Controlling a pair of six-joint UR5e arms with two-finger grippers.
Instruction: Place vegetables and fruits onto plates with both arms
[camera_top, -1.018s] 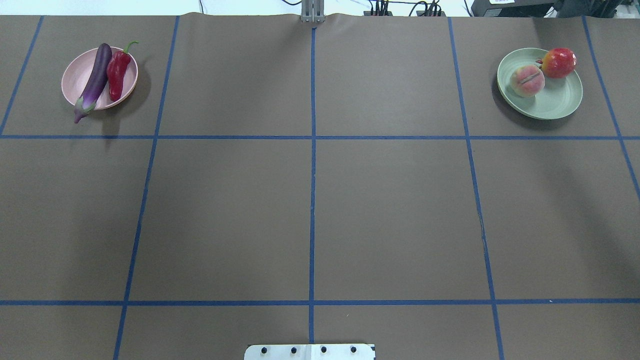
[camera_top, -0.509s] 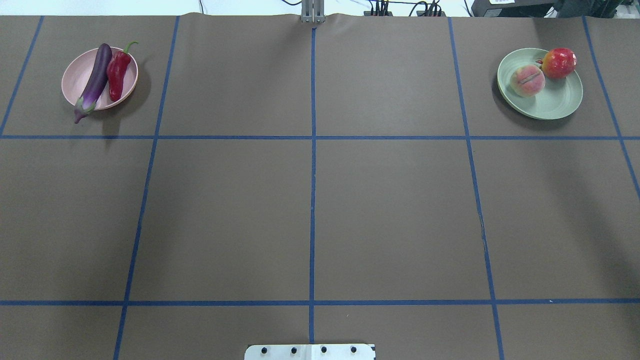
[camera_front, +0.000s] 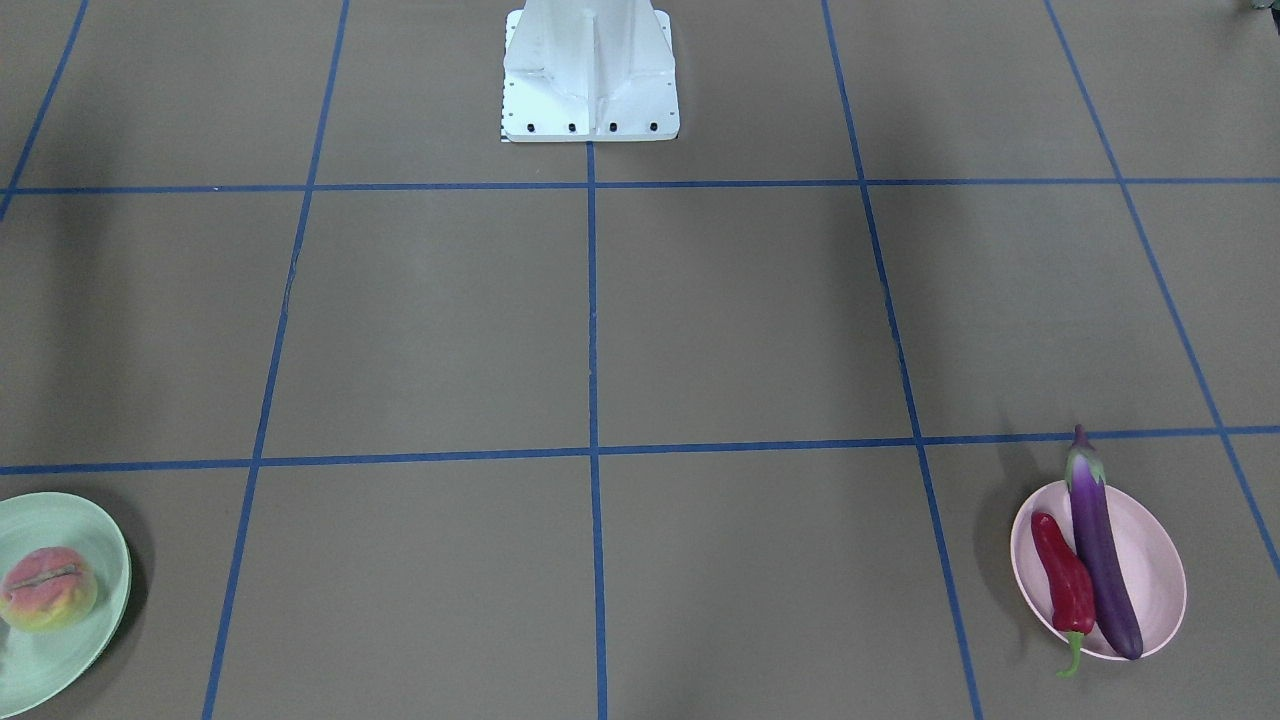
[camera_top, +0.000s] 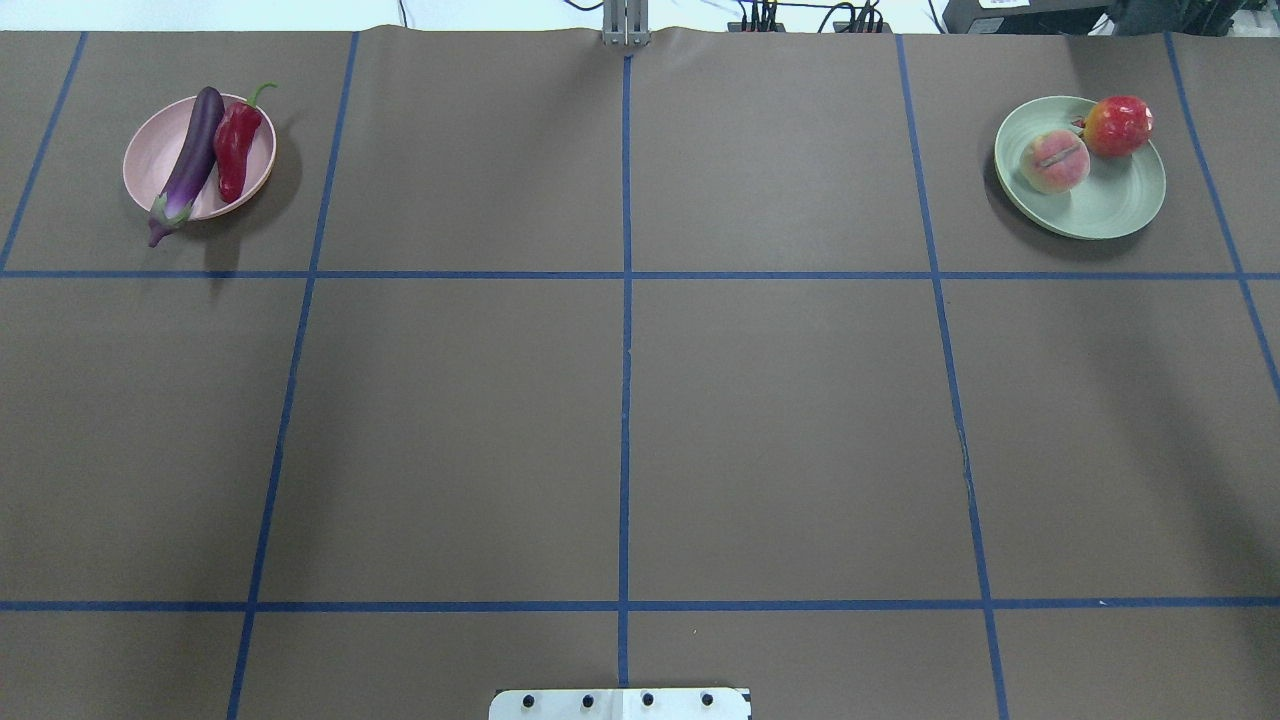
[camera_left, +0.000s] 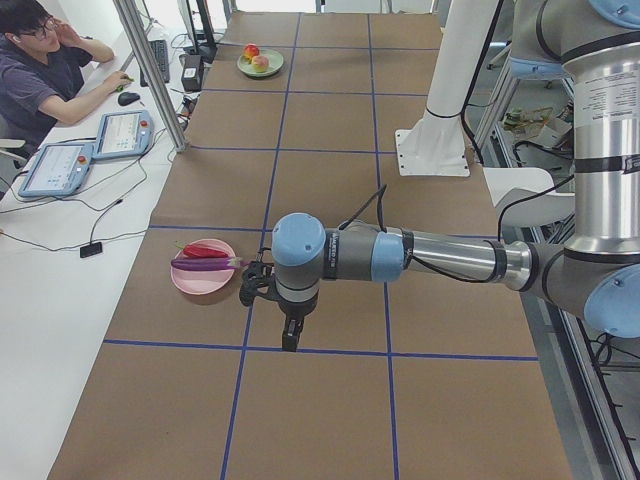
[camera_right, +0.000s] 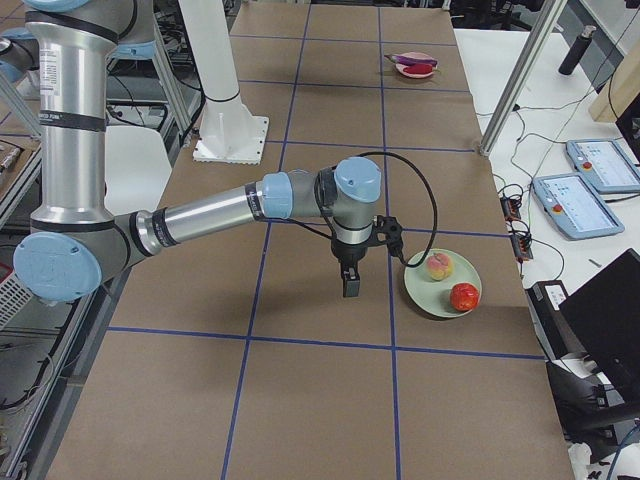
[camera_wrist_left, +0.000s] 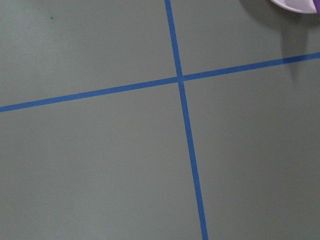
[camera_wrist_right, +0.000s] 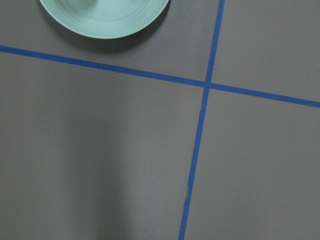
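The purple eggplant (camera_top: 190, 160) and the red chili (camera_top: 236, 148) lie side by side on the pink plate (camera_top: 150, 150) at the far left. The peach (camera_top: 1055, 161) and the pomegranate (camera_top: 1117, 125) sit on the mint green plate (camera_top: 1115, 200) at the far right. My left gripper (camera_left: 290, 340) hangs above the table beside the pink plate (camera_left: 200, 283), apart from it. My right gripper (camera_right: 351, 288) hangs beside the mint plate (camera_right: 440, 292), apart from it. Both grippers show only in the side views, so I cannot tell whether they are open or shut.
The white base block (camera_front: 590, 75) stands at the robot's table edge. Blue tape lines (camera_top: 625, 400) divide the brown table. An operator (camera_left: 45, 70) sits beyond the far edge with tablets (camera_left: 120, 135) and cables.
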